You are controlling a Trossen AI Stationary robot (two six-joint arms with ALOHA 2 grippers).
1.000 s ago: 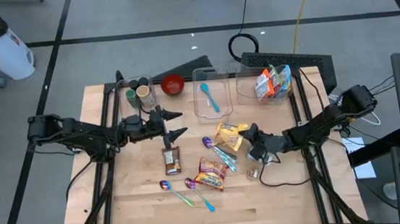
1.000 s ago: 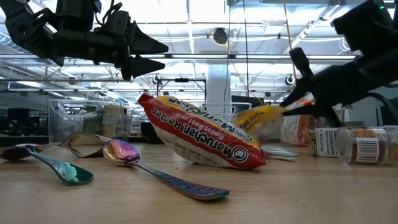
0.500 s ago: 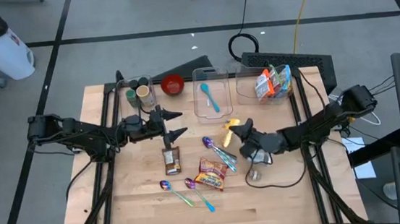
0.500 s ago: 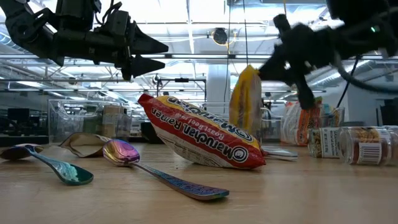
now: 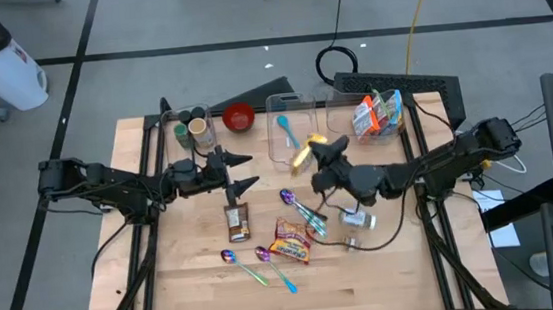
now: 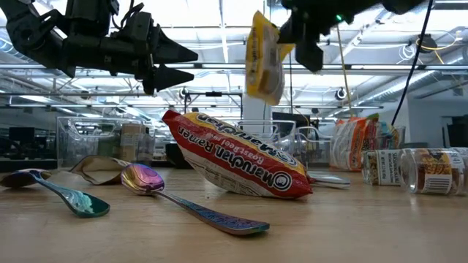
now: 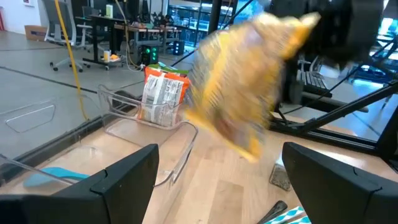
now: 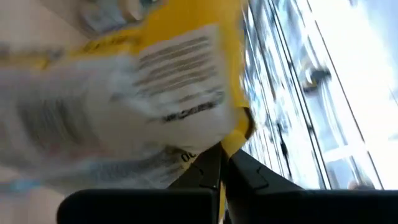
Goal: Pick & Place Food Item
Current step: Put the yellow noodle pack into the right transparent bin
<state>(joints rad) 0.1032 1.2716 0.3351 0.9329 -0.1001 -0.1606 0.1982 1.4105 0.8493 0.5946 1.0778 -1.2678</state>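
High view first: your right claw (image 5: 322, 151) is clamped on the yellow food packet (image 5: 304, 154) and has it up off the worktop (image 5: 387, 276), sitting a bit above centre of the frame, right at the lower right corner of the clear bin with the blue spoon (image 5: 289, 134). So the pick looks done and the place is what's left. I can't tell which bin you're aiming for; the clear bin with snack bags (image 5: 376, 114) is further right, near the top. Your left claw (image 5: 242, 172) is parked left of centre with its fingers spread wide, holding nothing, above the brown packet (image 5: 235, 221).

Low view: the packet (image 6: 265, 57) hangs top centre, well clear of the ramen pack (image 6: 234, 156) lying on the wood below it. Right claw (image 6: 289, 33) pinches it by one edge, so it dangles. Left claw (image 6: 175, 64) shows upper left, open.

Left wrist view: the packet (image 7: 244, 87) fills the middle, blurry, with the snack bin behind it at centre left.

Right wrist view: fingers (image 8: 231, 169) are shut tight at bottom centre on the packet's yellow seam (image 8: 130, 81). The grip looks thin, so I'd guess it could swing or slip before you get it over a bin.
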